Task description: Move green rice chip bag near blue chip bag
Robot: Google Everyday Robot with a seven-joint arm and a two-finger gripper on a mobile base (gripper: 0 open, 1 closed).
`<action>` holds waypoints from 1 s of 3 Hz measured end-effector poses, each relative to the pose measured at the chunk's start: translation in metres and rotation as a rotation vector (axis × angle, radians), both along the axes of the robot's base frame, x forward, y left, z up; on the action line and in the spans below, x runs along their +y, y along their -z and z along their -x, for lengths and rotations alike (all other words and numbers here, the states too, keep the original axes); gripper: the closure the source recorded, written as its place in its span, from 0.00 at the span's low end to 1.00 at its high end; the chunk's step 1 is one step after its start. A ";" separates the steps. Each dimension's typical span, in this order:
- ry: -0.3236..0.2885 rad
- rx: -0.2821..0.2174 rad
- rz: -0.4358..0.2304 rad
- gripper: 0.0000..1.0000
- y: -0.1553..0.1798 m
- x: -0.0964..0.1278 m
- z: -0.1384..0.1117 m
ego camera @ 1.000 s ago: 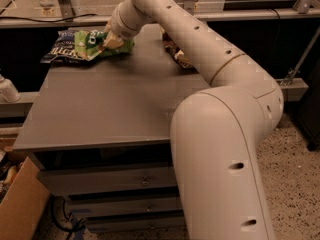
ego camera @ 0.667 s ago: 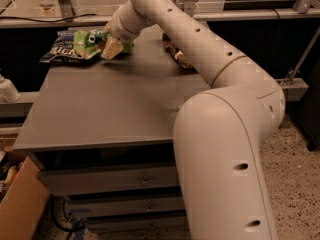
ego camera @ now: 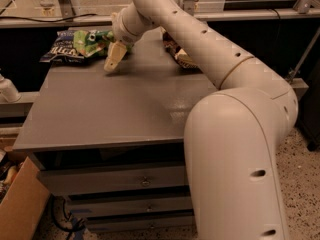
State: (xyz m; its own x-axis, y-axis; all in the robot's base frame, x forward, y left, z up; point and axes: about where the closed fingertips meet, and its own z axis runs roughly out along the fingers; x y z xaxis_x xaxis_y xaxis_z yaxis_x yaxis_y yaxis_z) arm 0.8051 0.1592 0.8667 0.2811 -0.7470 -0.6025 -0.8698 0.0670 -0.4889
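The green rice chip bag point(ego camera: 94, 39) lies flat at the far left corner of the bench point(ego camera: 125, 116). Its long axis runs left to right along the far edge. Its left end touches the blue chip bag point(ego camera: 61, 50). The claw point(ego camera: 111, 64) points down toward the bench surface just in front of the green bag's right end. The claw is wide open. It holds nothing visible.
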 end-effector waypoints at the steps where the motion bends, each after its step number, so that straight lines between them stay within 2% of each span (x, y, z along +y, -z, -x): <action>1: 0.038 -0.022 -0.029 0.00 -0.022 -0.018 0.008; 3: 0.113 -0.043 -0.101 0.00 -0.078 -0.077 0.051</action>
State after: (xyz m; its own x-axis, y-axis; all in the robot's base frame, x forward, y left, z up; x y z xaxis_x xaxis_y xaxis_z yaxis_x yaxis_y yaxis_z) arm 0.7541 0.0821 0.9446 0.2260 -0.7111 -0.6658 -0.8325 0.2138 -0.5110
